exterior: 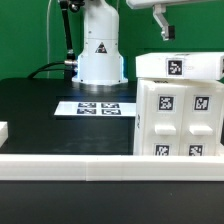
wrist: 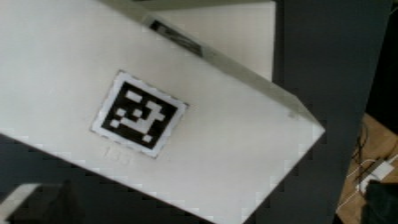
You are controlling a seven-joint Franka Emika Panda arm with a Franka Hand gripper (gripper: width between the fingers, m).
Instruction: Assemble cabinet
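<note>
Cabinet point(exterior: 178, 125), white, square black-and-white tags point(exterior: 199, 103) on its faces, hand point(exterior: 162, 30) above

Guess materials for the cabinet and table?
Cabinet: probably white plastic with a matte finish; the colour is uniform, the faces smooth and there is no grain. The black-and-white tags look printed and stuck on. Table: black and matte with no glare; possibly a mat or cloth, can't tell which.
</note>
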